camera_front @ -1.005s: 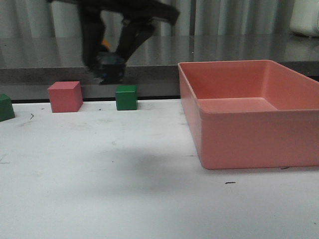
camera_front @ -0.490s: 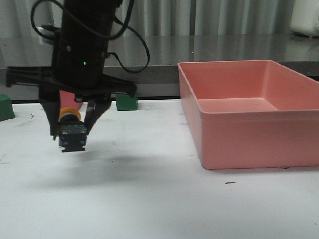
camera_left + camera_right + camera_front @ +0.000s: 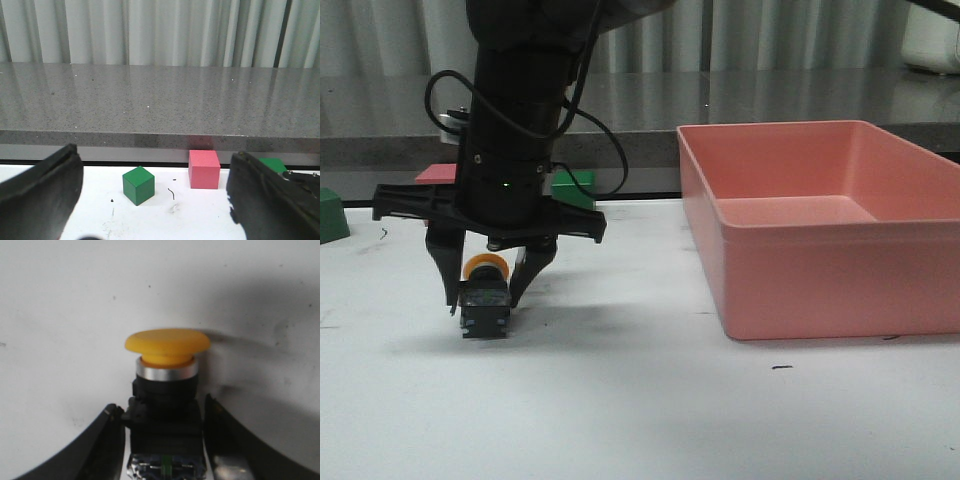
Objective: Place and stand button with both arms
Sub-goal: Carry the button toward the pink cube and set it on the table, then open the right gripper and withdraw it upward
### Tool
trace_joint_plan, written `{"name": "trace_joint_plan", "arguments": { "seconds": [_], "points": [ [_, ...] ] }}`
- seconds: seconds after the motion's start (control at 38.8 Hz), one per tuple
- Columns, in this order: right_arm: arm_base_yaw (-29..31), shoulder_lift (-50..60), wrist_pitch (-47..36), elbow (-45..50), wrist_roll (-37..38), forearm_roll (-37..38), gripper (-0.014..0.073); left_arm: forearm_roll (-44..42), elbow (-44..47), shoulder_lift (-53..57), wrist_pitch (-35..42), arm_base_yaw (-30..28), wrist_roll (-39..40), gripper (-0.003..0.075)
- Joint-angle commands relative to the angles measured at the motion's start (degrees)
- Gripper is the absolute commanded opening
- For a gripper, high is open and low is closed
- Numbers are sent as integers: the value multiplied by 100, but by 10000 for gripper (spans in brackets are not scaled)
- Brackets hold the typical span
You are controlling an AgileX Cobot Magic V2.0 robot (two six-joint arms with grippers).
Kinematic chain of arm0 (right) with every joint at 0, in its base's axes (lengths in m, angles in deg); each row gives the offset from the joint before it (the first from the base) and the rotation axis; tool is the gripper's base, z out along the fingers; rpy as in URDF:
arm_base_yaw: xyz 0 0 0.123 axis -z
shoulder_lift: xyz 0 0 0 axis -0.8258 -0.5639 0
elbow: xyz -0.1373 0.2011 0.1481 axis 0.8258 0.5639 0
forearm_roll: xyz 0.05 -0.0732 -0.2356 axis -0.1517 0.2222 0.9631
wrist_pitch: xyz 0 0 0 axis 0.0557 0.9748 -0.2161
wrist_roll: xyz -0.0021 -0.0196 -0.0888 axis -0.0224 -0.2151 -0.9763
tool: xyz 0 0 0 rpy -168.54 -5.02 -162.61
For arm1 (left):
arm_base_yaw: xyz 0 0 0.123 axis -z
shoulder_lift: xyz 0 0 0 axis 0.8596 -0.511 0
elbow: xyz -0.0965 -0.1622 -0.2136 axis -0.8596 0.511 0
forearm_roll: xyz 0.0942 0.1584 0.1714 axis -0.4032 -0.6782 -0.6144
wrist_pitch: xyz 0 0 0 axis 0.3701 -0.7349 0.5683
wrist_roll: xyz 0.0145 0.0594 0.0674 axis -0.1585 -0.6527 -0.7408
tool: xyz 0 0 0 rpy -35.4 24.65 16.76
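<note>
The button [image 3: 485,308] has a yellow cap, a silver collar and a black body. It is at the white table's surface, left of centre, lying with its cap pointing away from the front camera. My right gripper [image 3: 483,298] reaches down from above, shut on the black body. In the right wrist view the button [image 3: 167,342] sits between the two dark fingers of the right gripper [image 3: 164,407]. My left gripper [image 3: 155,200] is open and holds nothing; it does not show in the front view.
A large pink bin [image 3: 800,270] stands at the right. Behind the arm are a pink cube [image 3: 435,173] and a green cube [image 3: 575,185], and another green cube [image 3: 330,215] sits at the left edge. A grey counter runs along the back.
The right arm came down from high at the back with the button, moving forward and slightly left. The button is now down at the table surface.
</note>
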Motion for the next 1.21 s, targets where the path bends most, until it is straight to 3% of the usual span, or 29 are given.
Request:
{"name": "trace_joint_plan", "arguments": {
  "seconds": [0.0, 0.15, 0.39, 0.54, 0.7, 0.93, 1.19],
  "points": [
    [7, 332, -249, -198, 7, 48, 241, -6, -201, -72, 415, -18, 8, 563],
    [7, 295, -241, -198, 7, 71, 249, -6, -201, -72, 415, -18, 8, 563],
    [7, 440, -269, -198, 7, 87, 407, -6, -201, -72, 415, -18, 8, 563],
    [7, 745, -188, -198, -1, 88, 417, -6, -201, -72, 415, -18, 8, 563],
    [7, 1231, -163, -198, -85, 107, 311, -6, -201, -72, 415, -18, 8, 563],
    [12, 1877, 14, -198, -608, 138, 27, -6, -201, -72, 415, -18, 8, 563],
    [474, 2397, 1102, -198, -1048, 145, -69, -6, -201, -72, 415, -18, 8, 563]
  ]
}}
